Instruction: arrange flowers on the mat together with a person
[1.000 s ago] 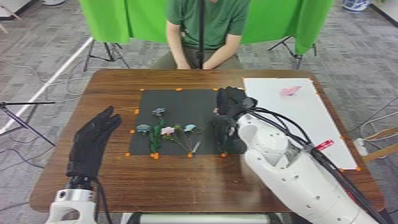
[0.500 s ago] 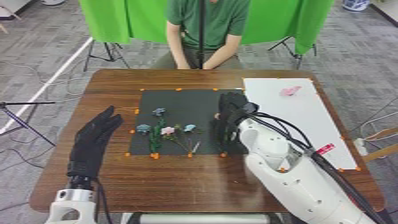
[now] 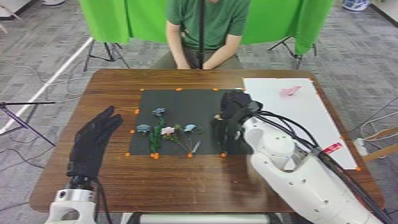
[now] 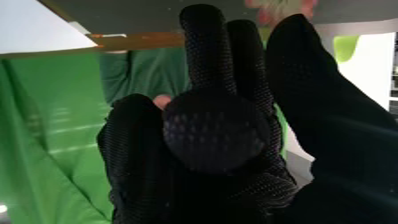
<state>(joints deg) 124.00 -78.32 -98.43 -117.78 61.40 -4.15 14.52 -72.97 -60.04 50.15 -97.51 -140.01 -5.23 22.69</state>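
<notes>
Blue and pink flowers on dark mat (image 3: 188,102).
Holds left hand (image 3: 96,137) left of mat, fingers straight; has three blue flowers (image 3: 159,111) and pink flower (image 3: 168,130), green stems below, on mat's left and middle; has right hand (image 3: 235,107) over mat's right part, can't tell if pinching; pink piece (image 3: 290,91) on white sheet (image 3: 299,110); red tag (image 3: 331,148) by right arm, print too small.

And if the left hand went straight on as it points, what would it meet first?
For the left hand, the way looks free, left of the mat, to the table's far edge; height is unclear.
</notes>
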